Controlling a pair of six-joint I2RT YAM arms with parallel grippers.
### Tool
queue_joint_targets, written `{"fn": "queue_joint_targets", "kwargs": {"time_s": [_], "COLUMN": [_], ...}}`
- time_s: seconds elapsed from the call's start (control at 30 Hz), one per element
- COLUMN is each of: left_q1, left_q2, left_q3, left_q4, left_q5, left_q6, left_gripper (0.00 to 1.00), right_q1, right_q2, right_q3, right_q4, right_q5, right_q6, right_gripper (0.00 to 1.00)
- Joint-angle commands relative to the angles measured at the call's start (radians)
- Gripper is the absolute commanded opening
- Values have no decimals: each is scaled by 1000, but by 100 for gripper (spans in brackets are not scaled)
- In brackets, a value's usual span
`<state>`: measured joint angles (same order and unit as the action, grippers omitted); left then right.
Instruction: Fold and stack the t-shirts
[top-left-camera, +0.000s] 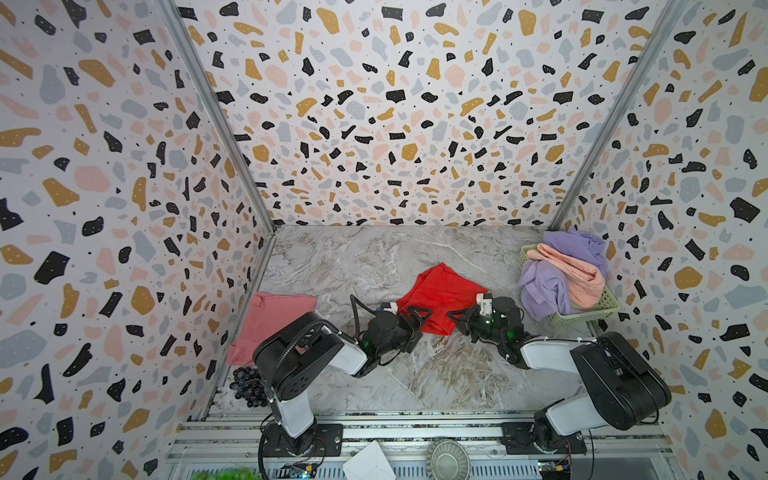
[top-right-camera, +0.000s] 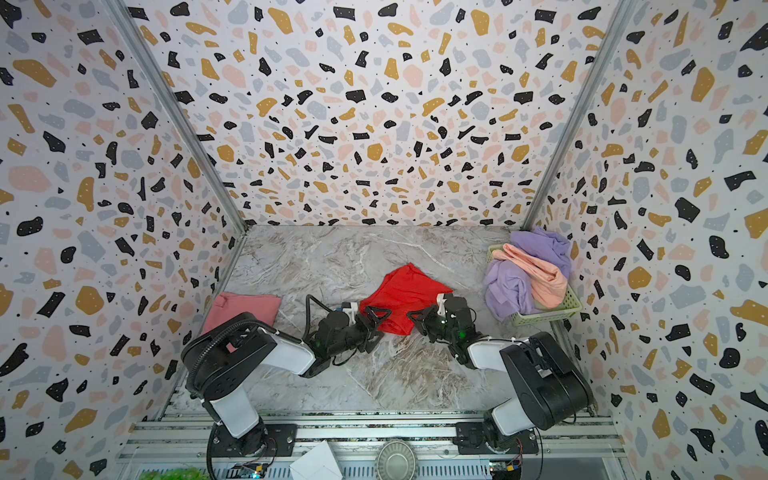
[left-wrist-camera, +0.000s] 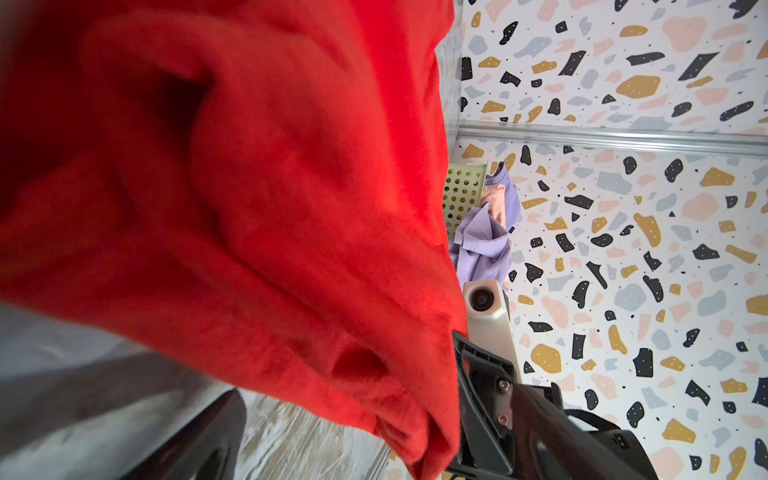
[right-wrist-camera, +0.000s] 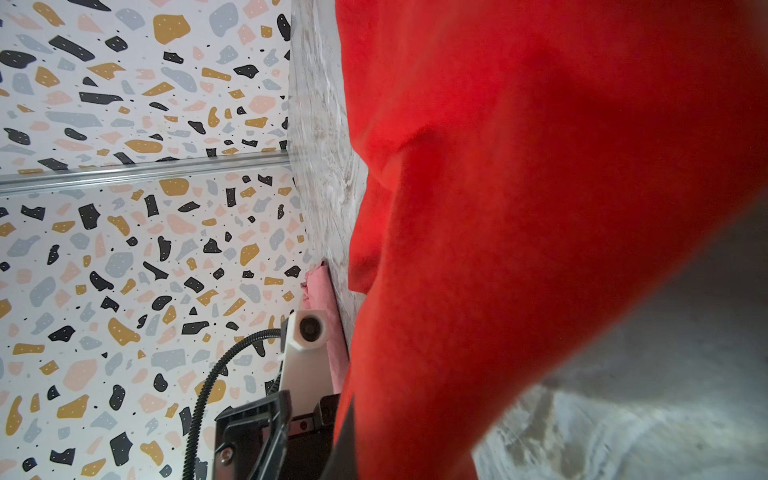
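Base: Why is the bright red soft-fabric t-shirt (top-left-camera: 440, 291) sitting mid-table?

Op: I'm working it on the grey marbled tabletop (top-left-camera: 353, 257), where there's room to fold. The dusty rose pink tee (top-left-camera: 270, 320) is lying flat by the left wall; I'm judging it's the stack base. The lavender tee (top-left-camera: 540, 286) and peach tee (top-left-camera: 582, 274) are waiting heaped in the pale green lattice basket (top-left-camera: 598, 309).

Base: Grippers?

Op: The right gripper (top-left-camera: 457, 319) is pinching the red hem, jaws closed. The left gripper (top-left-camera: 424, 322) is gaping wide and gripping nothing, with cloth draping against it. Both forearms are reaching low, wrists angling inward.
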<state>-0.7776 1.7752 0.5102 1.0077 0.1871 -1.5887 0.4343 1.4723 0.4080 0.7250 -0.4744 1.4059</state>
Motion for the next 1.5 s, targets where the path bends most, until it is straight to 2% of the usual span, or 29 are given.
{"fn": "queue_joint_targets", "kwargs": {"time_s": [0.0, 0.33, 0.6, 0.7, 0.8, 0.87, 1.0, 1.07, 1.1, 1.2, 1.23, 1.3, 1.33, 1.4, 1.47], "left_q1": [-11, -14, -14, -12, -12, -9, 2, 19, 29, 73, 89, 108, 113, 113, 115], "left_q2": [23, 188, 275, 294, 314, 312, 273, 244, 231, 176, 151, 102, 74, 26, -23], "left_q3": [-9, 12, 79, 117, 136, 132, 101, 88, 87, 124, 149, 221, 279, 384, 488], "left_q4": [97, 304, 302, 284, 316, 320, 278, 240, 220, 32, -83, -323, -506, -825, -1096], "left_q5": [-19, -10, -44, -52, -57, -67, -82, -68, -51, 61, 94, 154, 159, 108, 0], "left_q6": [-66, -181, -167, -144, -135, -119, -63, -25, -2, 139, 221, 412, 537, 775, 979], "left_gripper": [100, 100, 100, 95, 76, 54, 18, 3, 0, 0, 0, 0, 0, 0, 0], "right_q1": [5, 7, 9, 13, 19, 21, 21, 21, 21, 21, 22, 24, 25, 32, 42], "right_q2": [-36, -76, -111, -122, -136, -148, -159, -158, -158, -173, -183, -211, -231, -281, -348], "right_q3": [37, 44, 45, 34, 23, 11, -9, -12, -12, -4, 2, 17, 25, 47, 58], "right_q4": [-7, -33, -88, -90, -101, -115, -136, -134, -138, -186, -211, -268, -296, -375, -456], "right_q5": [5, -3, -17, -16, -12, -1, 17, 5, -2, -19, -28, -38, -47, -55, -42], "right_q6": [5, 22, 14, 18, 16, 10, -9, -27, -42, -129, -163, -226, -266, -347, -422], "right_gripper": [5, 6, 6, 6, 6, 6, 7, 13, 21, 46, 53, 60, 63, 64, 68]}}
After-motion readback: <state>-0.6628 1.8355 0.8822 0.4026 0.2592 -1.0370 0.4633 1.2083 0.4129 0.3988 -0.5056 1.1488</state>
